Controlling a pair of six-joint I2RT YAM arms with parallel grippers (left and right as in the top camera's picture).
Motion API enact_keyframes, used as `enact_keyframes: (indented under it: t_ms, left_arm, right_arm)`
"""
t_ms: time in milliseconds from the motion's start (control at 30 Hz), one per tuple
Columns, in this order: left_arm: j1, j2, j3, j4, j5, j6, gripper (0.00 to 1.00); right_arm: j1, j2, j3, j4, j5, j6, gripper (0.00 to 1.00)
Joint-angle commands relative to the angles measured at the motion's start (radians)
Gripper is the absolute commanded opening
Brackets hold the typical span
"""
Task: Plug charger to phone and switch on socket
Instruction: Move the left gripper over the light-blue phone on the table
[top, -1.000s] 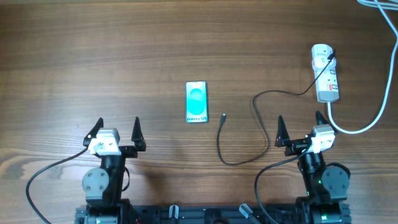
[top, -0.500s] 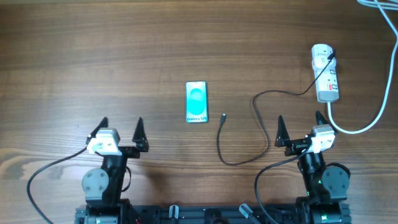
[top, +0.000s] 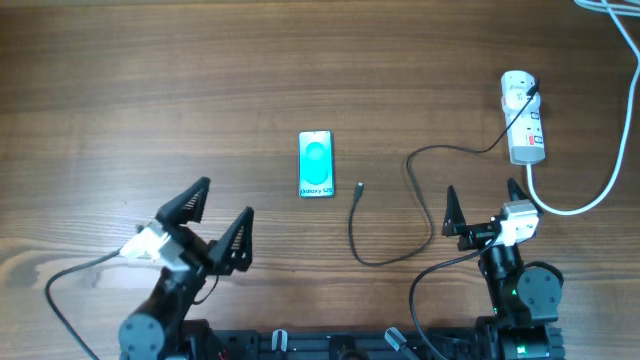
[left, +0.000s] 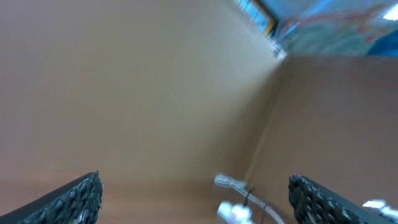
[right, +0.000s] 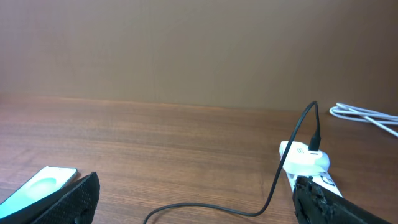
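Observation:
The phone (top: 316, 164) lies flat at the table's middle, cyan screen up; its edge shows in the right wrist view (right: 37, 185). The charger's thin black cable (top: 420, 215) runs from its connector tip (top: 360, 186), just right of the phone, in a loop to its white plug (top: 531, 91) in the socket (top: 522, 131), a white power strip at the far right; the right wrist view shows the socket (right: 303, 158) and cable (right: 280, 177). My left gripper (top: 222, 222) is open, empty, turned toward the upper right. My right gripper (top: 482, 204) is open, empty, below the socket.
A thick white cord (top: 612, 150) curves from the socket's near end up along the right edge of the table. The robots' own black cables trail at the front by both arm bases. The left wrist view is blurred, showing wall and a faint socket (left: 235, 211).
My left arm has swung and tilted, its gripper now pointing toward the upper right, further right than before. The right arm, phone, cable and socket have not moved.

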Motion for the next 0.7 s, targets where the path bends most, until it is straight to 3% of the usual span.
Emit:
enact_keyframes:
  t_ms: [0,133,300,367,500,667]
  left_arm:
    - [0.008,0.022,0.122,-0.03,-0.024,-0.037,1.0]
    - [0.008,0.196,0.384,-0.285,0.021,0.061,1.0]
    - [0.007,0.526,0.81,-0.888,0.071,0.137,1.0]
    - [0.007,0.648,0.946,-1.042,0.152,0.152,0.99]
    - [0.007,0.813,1.062,-1.161,0.421,0.127,1.0]
    - [-0.036,0.906,1.063,-1.199,0.39,0.115,1.0]
  right_arm:
    - [-0.004,-0.006,-0.003,0.002,0.018,-0.012,1.0]
    - [-0.004,-0.006,-0.003,0.002,0.018,-0.013,1.0]
    - [-0.004,-0.006,-0.003,0.002,0.018,-0.012,1.0]
    - [-0.004,-0.006,-0.003,0.002,0.018,-0.012,1.0]
    - [-0.004,-0.006,-0.003,0.002,0.018,-0.012,1.0]
    - [-0.004,-0.006,-0.003,0.002,0.018,-0.013,1.0]
